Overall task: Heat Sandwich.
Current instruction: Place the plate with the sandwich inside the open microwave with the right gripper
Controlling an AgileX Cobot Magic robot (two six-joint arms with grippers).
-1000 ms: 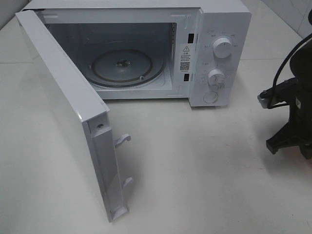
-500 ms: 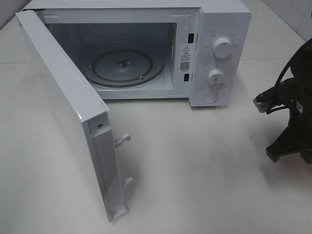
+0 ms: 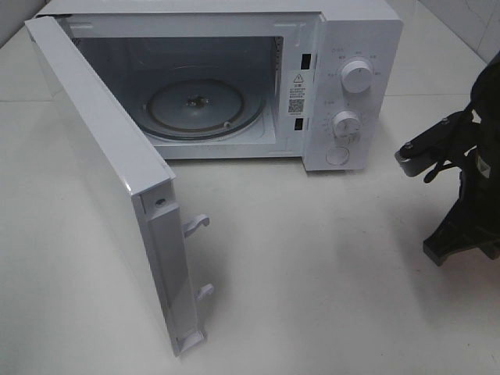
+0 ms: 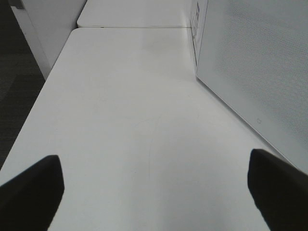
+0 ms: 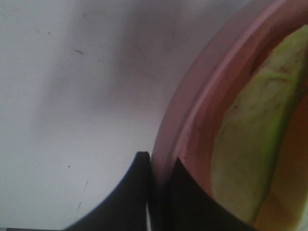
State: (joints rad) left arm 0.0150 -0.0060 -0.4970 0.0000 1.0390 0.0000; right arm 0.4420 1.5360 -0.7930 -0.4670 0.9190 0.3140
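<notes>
In the right wrist view my right gripper (image 5: 161, 161) is shut on the rim of a round pink plate (image 5: 207, 86), one finger on each side of the rim. On the plate lies the sandwich (image 5: 255, 130); only part of its pale yellow-green filling shows. The exterior view shows neither plate nor sandwich, only the right arm (image 3: 461, 195) at the right edge. My left gripper (image 4: 154, 183) is open over bare table, with its dark fingers (image 4: 33, 187) far apart and nothing between them.
A white microwave (image 3: 344, 78) stands at the back, its door (image 3: 101, 180) swung wide open toward the front left. Inside is a glass turntable (image 3: 205, 105) with nothing on it. The door's outer face (image 4: 260, 62) is beside the left gripper.
The right arm has shifted at the right edge of the exterior view, its upper part swinging a little left and up. The microwave and door have not moved.
</notes>
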